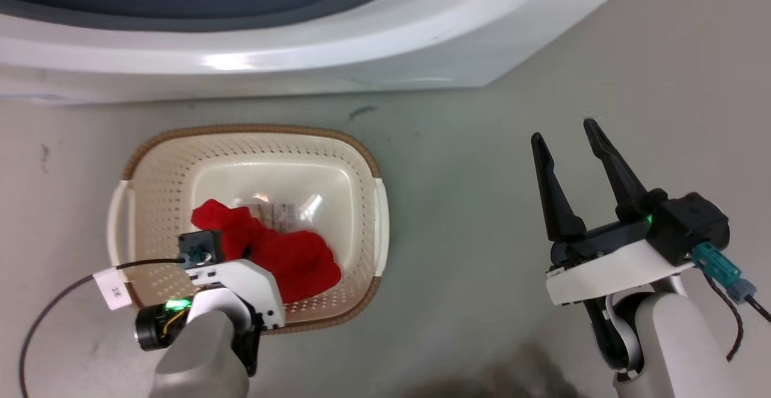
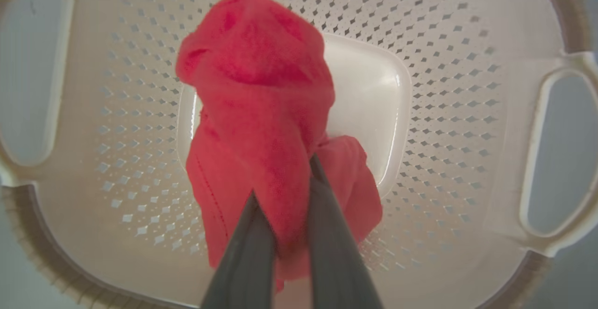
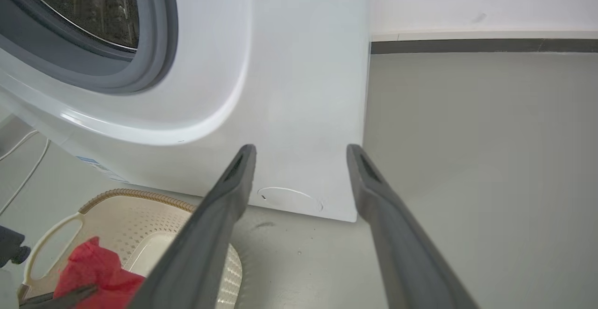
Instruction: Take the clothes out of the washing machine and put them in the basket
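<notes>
Clenched on clothes [image 1: 289,253], down inside basket [image 1: 241,128]: left gripper [image 2: 283,178]. Red bunch over basket bottom, within rim. Spread wide, holding nothing, over floor [image 1: 482,175] well right of basket: right gripper [image 1: 562,130]. Behind basket, near far rim: washing machine [image 1: 301,55].

Bright red, plain clothes [image 1: 295,256]. Cream basket [image 1: 159,205] with diamond-hole pattern on walls, brown woven-look rim, white handles. White washer [image 1: 301,55] with grey door ring. Pale grey-green floor [image 1: 470,205] with few dark scuffs. Black fingers [image 1: 554,193], white shell, teal plug, green light on right gripper [image 1: 563,132]. Dark grey far skirting [image 3: 467,46].
</notes>
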Controlling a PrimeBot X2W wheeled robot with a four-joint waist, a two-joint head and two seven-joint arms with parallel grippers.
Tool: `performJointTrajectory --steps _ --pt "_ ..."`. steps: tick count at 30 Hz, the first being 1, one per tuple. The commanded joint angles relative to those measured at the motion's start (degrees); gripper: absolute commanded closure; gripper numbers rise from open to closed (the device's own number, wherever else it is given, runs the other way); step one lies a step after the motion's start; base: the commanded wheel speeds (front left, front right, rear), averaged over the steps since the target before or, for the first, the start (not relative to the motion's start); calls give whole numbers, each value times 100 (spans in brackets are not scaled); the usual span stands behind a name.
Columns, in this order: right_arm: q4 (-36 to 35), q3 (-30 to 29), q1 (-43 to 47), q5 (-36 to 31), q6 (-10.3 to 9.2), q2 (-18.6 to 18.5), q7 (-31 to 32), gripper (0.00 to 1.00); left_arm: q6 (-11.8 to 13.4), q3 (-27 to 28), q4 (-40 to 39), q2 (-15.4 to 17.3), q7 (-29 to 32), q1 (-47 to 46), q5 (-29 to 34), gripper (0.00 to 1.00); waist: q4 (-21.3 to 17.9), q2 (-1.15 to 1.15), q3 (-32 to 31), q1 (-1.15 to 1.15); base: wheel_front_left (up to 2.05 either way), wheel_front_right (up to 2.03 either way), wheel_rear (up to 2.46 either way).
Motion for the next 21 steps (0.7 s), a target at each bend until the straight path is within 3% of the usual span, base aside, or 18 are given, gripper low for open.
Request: performJointTrajectory --steps 1,4,5,6,10,15,21 --pt "20 14 -90 25 -4 3 -33 0 18 6 61 45 21 -73 -21 100 -210 0 266 -1 0 0 0" --pt "134 29 -166 74 -4 2 -120 0 -54 7 299 104 89 -220 -57 100 -271 0 349 -1 0 0 0" --pt "171 27 -182 88 -4 3 -142 0 -50 26 338 116 90 -248 -90 59 -276 0 350 -1 0 0 0" --pt "228 17 -195 94 -4 3 -161 0 -51 35 371 121 75 -258 -101 0 -275 0 324 -1 0 0 0" --pt "449 -28 -182 82 -4 3 -245 0 -86 86 452 129 -36 -108 -182 0 -226 0 -21 -1 0 0 0" --pt "661 -48 39 49 -4 1 -308 0 -148 106 349 87 -153 302 -210 0 -167 0 -878 -1 0 0 0" --pt "690 -145 401 11 -4 1 -265 0 -117 216 -755 75 -155 1158 -53 0 -114 0 -1861 -1 0 0 0"
